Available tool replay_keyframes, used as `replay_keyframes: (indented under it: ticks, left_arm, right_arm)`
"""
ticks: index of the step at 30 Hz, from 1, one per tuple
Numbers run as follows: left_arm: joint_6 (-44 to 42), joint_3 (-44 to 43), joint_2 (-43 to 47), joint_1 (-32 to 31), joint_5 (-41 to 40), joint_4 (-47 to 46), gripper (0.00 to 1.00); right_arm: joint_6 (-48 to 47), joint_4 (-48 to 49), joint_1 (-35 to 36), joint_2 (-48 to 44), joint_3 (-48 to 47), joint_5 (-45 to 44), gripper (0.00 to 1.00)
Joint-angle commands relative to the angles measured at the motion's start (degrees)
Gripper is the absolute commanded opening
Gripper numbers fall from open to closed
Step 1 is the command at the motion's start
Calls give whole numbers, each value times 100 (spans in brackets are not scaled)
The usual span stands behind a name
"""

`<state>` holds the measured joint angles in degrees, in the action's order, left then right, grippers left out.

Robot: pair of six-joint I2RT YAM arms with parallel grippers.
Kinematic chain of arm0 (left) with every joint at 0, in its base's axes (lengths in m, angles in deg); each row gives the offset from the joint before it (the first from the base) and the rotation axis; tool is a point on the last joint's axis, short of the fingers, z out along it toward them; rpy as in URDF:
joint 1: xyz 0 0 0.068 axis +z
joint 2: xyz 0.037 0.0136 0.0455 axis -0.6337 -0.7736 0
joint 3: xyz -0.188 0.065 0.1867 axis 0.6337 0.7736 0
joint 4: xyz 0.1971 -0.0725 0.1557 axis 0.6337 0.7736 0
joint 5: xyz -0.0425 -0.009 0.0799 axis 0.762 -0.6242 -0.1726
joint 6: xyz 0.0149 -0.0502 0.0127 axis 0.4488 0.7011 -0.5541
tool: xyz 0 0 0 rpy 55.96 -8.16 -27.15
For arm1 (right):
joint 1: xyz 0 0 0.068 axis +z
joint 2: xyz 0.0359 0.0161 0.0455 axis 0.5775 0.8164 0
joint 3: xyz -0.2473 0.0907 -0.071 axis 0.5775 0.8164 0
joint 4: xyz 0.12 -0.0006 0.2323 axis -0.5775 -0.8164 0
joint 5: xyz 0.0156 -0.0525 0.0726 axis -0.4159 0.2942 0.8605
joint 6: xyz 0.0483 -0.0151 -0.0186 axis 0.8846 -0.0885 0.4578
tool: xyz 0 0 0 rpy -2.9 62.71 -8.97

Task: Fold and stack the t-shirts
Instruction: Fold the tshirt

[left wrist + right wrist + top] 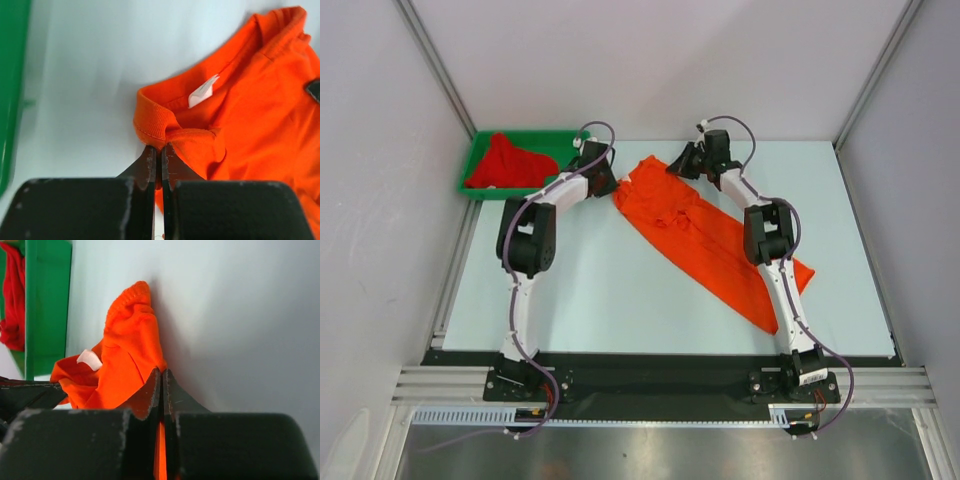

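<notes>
Progress: nothing folded; your orange t-shirt [705, 240] sprawls mid-frame, red t-shirt [510, 160] in tray [470, 178], upper left.
Left pincer [159, 149], right pincer [162, 372]: clenched on orange cloth.

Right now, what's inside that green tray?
A crumpled red t-shirt fills most of the green tray. Whatever might lie beneath the cloth is covered.

We find bare table [620, 300] to pass over between the left arm [525, 240] and the right arm [770, 235], on the near side of the orange t-shirt [705, 240] that lies slantwise across the middle. At the far left corner the green tray [468, 172], with the red t-shirt [505, 160] heaped in it, stands in our way.
</notes>
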<state>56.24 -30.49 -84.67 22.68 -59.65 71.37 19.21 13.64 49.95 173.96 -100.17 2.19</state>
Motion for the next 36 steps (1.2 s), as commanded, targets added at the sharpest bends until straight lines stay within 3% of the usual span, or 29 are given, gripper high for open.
replay_keyframes:
  ticks: [1,6,9,15,18,21,28,30,36]
  left_arm:
    - [42,-867,-450,205,-35,25,1]
    - [140,-1431,-926,425,229,-28,1]
    - [-44,-1669,-1023,469,309,25,7]
    - [-475,-1634,-611,469,335,139,46]
    - [-554,-1485,-234,452,555,253,57]
    - [-589,-1379,205,434,520,578,70]
    - [-370,76,1759,198,528,780,69]
    - [-142,526,2112,65,677,763,66]
    - [1807,2810,3422,-953,1205,-289,62]
  right_arm:
    - [455,805,-96,343,-458,-289,3]
    - [912,1290,-149,818,-1089,-456,4]
    - [1062,1475,-184,880,-1127,-535,7]
    - [1010,1186,-412,592,-1285,-491,35]
    - [798,652,-579,188,-1153,-571,57]
    - [571,149,-755,-339,-1030,-465,66]
    - [-502,-1790,-1036,-2016,-73,-842,77]
    - [-581,-2127,-1090,-2457,635,-1097,79]
    - [-520,-2471,-1142,-4523,3106,-1449,80]
